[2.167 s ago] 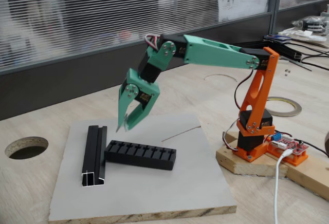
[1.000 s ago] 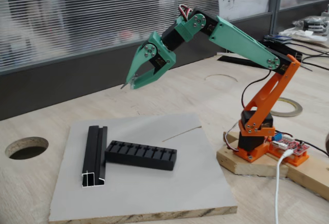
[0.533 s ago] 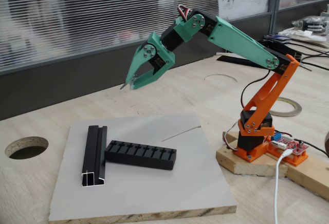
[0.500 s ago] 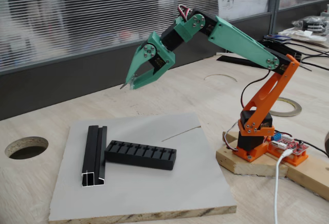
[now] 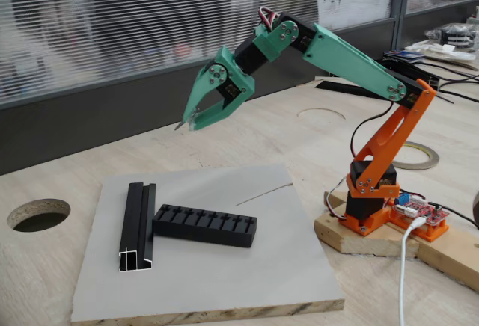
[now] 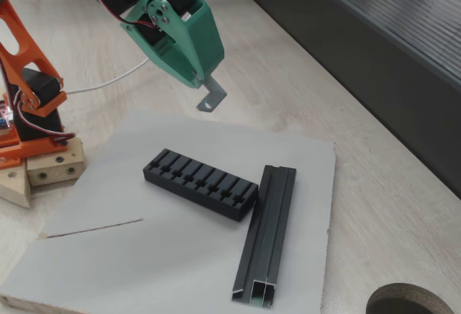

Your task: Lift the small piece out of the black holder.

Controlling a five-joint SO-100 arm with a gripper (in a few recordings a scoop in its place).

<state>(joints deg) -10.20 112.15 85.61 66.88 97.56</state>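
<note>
Fixed views: green gripper (image 5: pixel 185 124) (image 6: pixel 209 92) is raised, jaws pinching the small piece (image 6: pixel 209 98), a pale bracket-like sliver at the tips. Black holder (image 5: pixel 205 226) (image 6: pixel 199 184) lies on the grey board (image 5: pixel 247 281) below the jaws, one end touching the black channel rail (image 5: pixel 138 226) (image 6: pixel 268 233). Thin crack runs in from the board's edge.

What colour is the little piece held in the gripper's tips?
Silvery grey, a small bracket with a hole; clearest in the fixed view looking down.

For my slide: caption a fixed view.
Green gripper holds a small metal piece above the slotted black holder.
</note>
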